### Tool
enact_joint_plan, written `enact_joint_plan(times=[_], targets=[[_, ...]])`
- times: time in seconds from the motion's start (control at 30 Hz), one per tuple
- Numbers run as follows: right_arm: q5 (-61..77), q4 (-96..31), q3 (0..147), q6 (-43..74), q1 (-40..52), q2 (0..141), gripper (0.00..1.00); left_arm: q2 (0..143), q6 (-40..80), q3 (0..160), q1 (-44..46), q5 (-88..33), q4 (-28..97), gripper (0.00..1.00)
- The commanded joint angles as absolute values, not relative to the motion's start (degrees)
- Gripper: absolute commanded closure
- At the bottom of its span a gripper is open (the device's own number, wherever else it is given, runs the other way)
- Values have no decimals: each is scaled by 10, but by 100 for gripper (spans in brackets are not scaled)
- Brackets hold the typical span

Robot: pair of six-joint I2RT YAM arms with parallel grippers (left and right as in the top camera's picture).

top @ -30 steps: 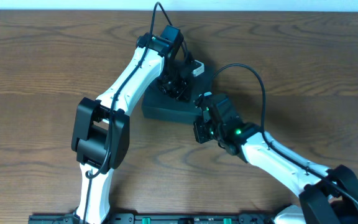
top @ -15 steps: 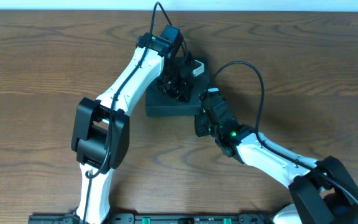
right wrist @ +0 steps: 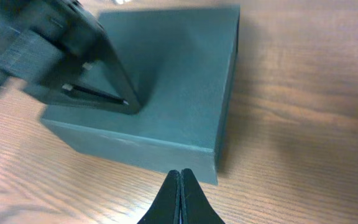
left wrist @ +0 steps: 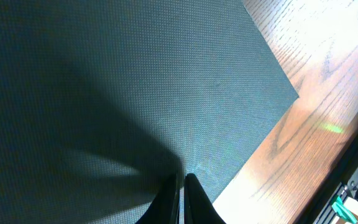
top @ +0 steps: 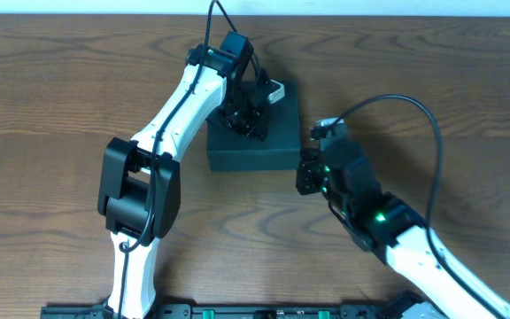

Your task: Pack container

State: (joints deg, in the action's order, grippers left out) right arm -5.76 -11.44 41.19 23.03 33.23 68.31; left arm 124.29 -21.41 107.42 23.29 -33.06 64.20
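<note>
Teal-black matte container, square, lid shut.

Apart from the main action, all we've really got is the table. It's brown wood with the grain running left to right, and it fills nearly the whole overhead frame. A thin pale strip runs along the top edge. At the bottom edge we can see a dark rail with a few green bits on it. In the left wrist view, a small green glint sits on the wood at the right.
</note>
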Motion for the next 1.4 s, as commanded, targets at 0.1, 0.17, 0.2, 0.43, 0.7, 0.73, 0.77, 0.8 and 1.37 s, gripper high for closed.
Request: enact_joint_plan(times=[0.1,0.17,0.2,0.43,0.7,0.73,0.77,0.8,1.37], targets=[[-71,-43,412,227,320,818,99,1225,-216,1069,230,-331,647,94],[-63,-15,412,227,319,851,98,1225,-216,1069,230,-331,648,94],[-51,-10,412,227,319,864,98,1225,-217,1069,230,-331,649,94],[-16,-41,413,227,319,877,99,1225,-217,1069,230,-330,651,94],[-24,-90,404,249,323,842,99,1225,-217,1069,230,-330,646,94],[-32,-75,400,259,323,853,98,1225,-217,1069,230,-330,646,94],[-32,-54,396,260,323,864,99,1225,-217,1069,230,-330,646,94],[-32,-33,395,260,324,874,98,1225,-217,1069,230,-330,646,94],[-40,138,395,261,326,974,99,1225,-216,1069,230,-324,658,94]])
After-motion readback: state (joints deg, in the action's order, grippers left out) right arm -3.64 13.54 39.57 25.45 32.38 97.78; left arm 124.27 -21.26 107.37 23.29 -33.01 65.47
